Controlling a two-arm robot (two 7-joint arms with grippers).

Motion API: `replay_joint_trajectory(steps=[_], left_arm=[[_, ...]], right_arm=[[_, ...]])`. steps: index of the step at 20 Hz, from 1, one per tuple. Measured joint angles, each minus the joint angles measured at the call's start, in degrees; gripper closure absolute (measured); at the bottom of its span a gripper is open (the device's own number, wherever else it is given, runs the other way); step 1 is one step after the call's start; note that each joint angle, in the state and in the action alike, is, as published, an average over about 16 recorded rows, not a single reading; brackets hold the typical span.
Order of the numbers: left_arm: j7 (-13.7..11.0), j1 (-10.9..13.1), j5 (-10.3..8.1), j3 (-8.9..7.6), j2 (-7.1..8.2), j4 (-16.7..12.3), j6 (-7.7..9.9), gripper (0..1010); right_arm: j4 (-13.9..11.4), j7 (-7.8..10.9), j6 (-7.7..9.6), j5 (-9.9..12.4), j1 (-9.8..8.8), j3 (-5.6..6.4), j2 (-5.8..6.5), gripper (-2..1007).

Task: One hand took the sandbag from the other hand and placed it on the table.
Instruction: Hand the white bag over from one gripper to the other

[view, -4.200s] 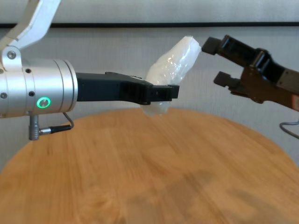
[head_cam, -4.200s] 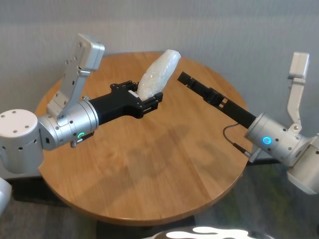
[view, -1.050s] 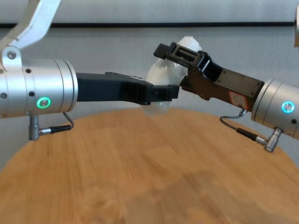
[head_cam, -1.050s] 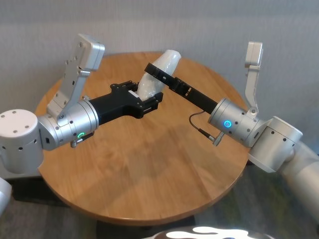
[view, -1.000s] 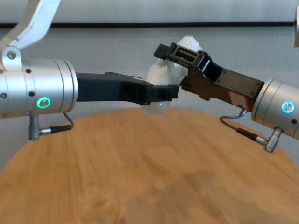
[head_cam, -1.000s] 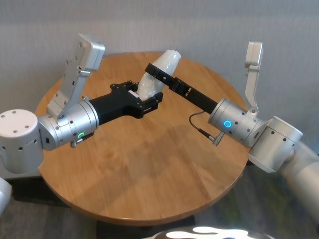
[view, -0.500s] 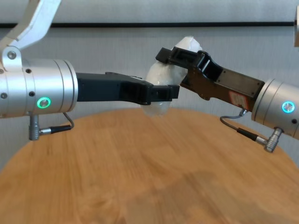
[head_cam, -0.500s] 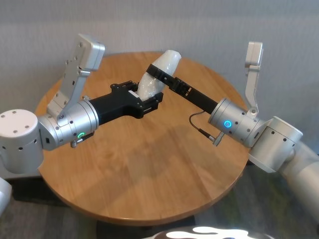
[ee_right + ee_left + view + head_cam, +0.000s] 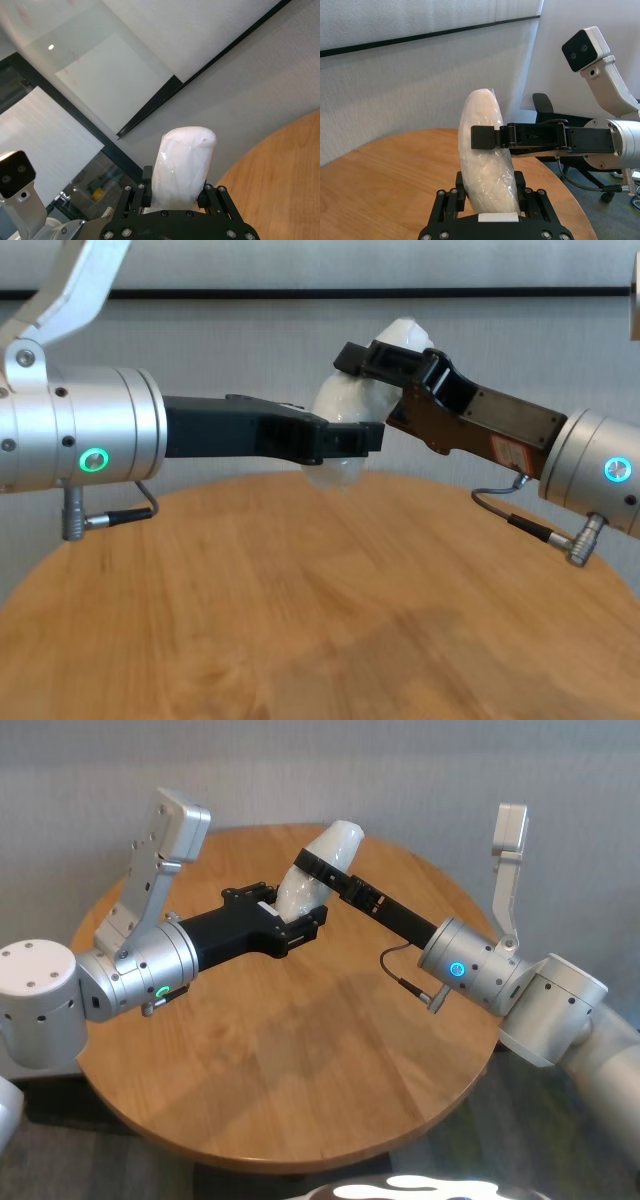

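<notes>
The sandbag, a white pouch in clear film, stands tilted in the air above the far side of the round wooden table. My left gripper, with the green ring light, is shut on its lower end. My right gripper, with the blue ring light, reaches in from the right and is shut on its upper half. In the chest view both grippers meet at the sandbag. The left wrist view shows the sandbag between my fingers. The right wrist view shows its top.
The table's bare wood lies below both arms, with its edge running close behind the sandbag. A grey wall stands behind the table. A black office chair stands beyond the table on the right arm's side.
My right gripper has come in from the right, reached around the sandbag's upper half and closed on it. My left arm and the sandbag have not moved.
</notes>
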Motion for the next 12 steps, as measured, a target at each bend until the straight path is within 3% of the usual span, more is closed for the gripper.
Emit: replay_joint_trajectory(steps=[12], left_arm=[[0.00, 0.00, 0.00, 0.00, 0.00, 0.00, 0.00, 414]], right_arm=[[-0.02, 0.00, -0.01, -0.03, -0.03, 0.01, 0.01, 532]])
